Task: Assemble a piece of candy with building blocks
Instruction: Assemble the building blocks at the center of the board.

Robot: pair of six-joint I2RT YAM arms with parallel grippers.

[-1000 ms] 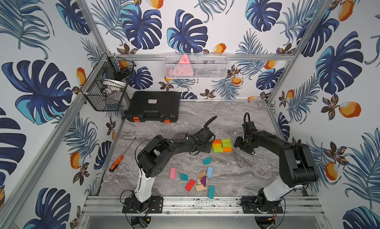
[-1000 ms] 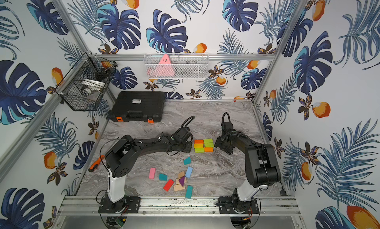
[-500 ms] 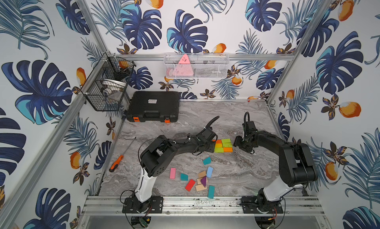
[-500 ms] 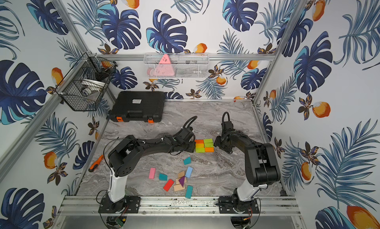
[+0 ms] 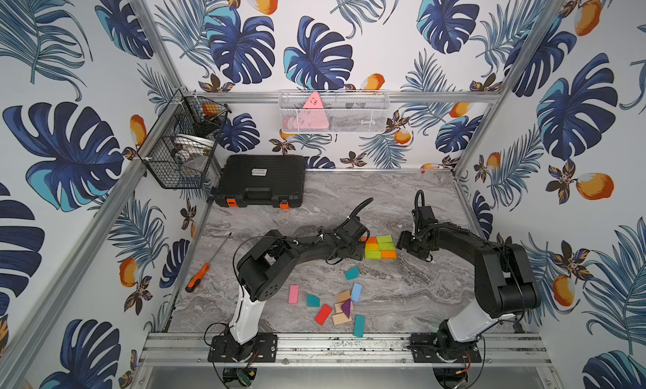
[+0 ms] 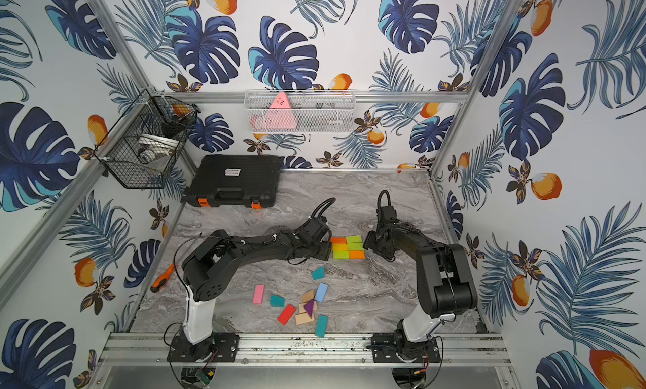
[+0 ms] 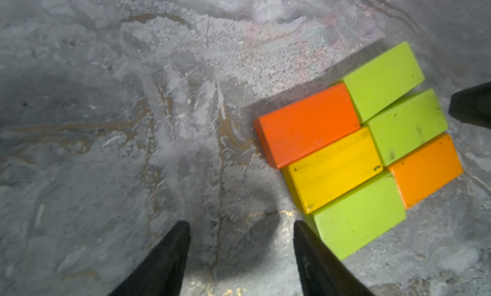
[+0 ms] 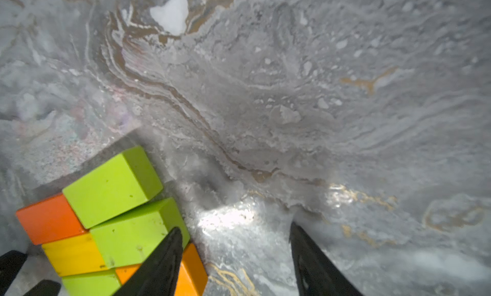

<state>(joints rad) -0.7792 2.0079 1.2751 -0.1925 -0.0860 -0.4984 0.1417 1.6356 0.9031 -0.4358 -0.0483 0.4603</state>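
Lying flat on the grey marble-patterned tabletop (image 5: 325,202), six painted wooden rectangular building blocks (image 5: 380,247) are forming a tight two-by-three patch midway between the two arms. One column is running red-orange block (image 7: 308,124), yellow block (image 7: 334,169), end lime-green block (image 7: 358,217). The column beside it is showing two more lime-green blocks (image 7: 382,79) and a lighter orange block (image 7: 425,169), each piece touching its neighbours.

The left gripper (image 7: 240,223) is standing with its jaws apart over bare tabletop, gripping nothing. One finger (image 7: 316,262) is sitting just beside the end lime-green block; whether it is touching cannot be told. The right gripper (image 8: 235,227) is gaping likewise, with nothing between its jaws. One of its fingers (image 8: 159,265) is overlapping the lighter orange block in the right wrist view, contact unclear.

Nearer the arm bases, well apart from the patch, loose painted wooden pieces are lying scattered: a teal block (image 5: 352,273), a pale blue block (image 5: 356,292), a pink block (image 5: 293,294) and a red block (image 5: 323,314). A purple triangle (image 5: 346,307) is resting on plain wooden pieces (image 5: 341,318).

An orange-handled screwdriver (image 5: 197,282) is lying near the left edge, and a black plastic case (image 5: 260,181) is sitting at the back.
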